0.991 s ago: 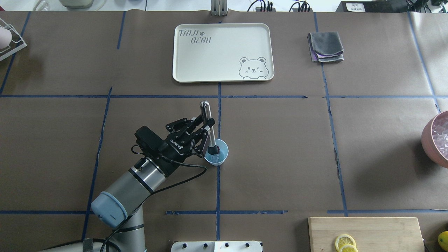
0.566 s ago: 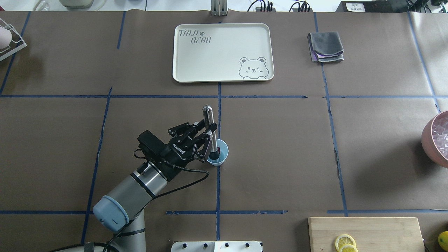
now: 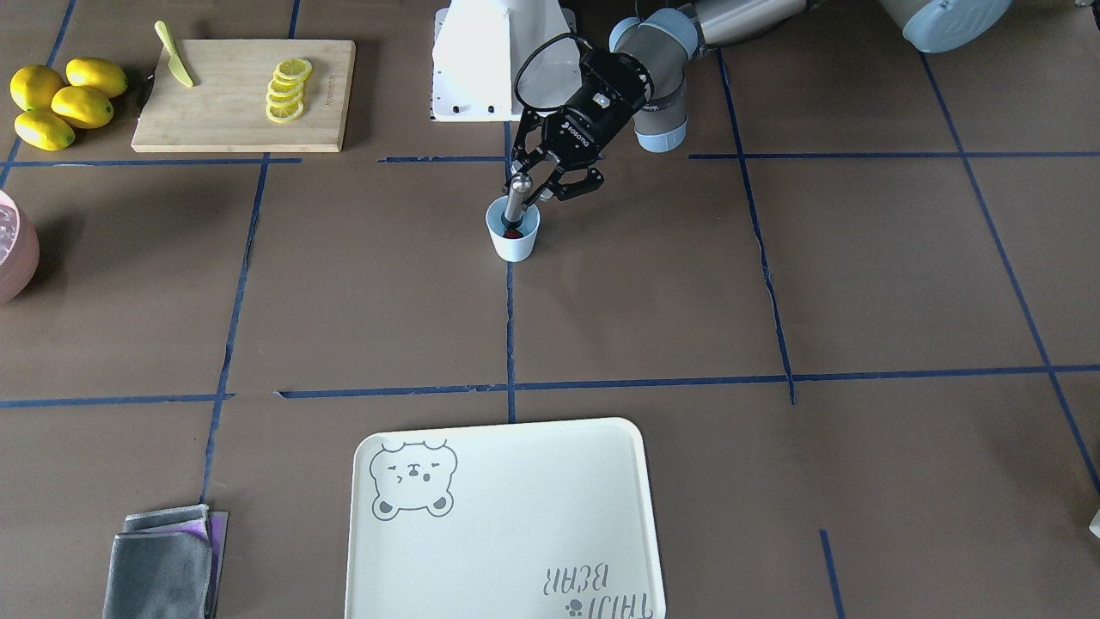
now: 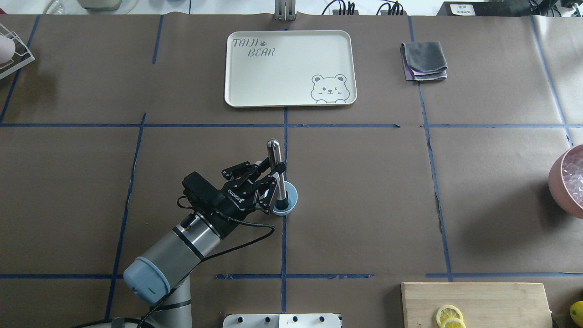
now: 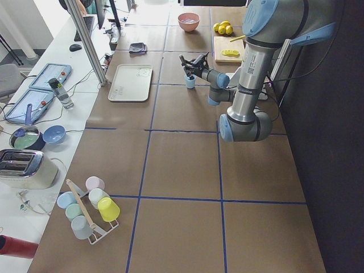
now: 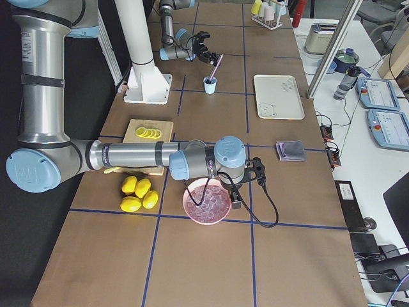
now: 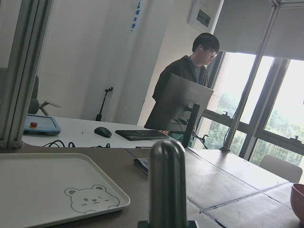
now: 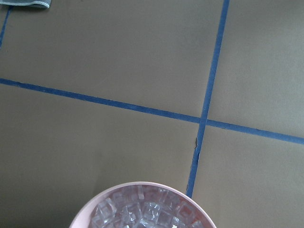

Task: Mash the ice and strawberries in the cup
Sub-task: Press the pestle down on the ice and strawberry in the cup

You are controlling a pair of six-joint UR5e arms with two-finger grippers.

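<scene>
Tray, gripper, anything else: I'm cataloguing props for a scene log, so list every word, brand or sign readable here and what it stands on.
"TAIJI BEAR": printed on the cream tray, which also carries a bear drawing.
"ROBOTIQ": on the body of the left gripper, which holds the muddler.
White label beyond the table's far edge: print too small to read.
Small mark near one edge of the cutting board: too small to read.
</scene>
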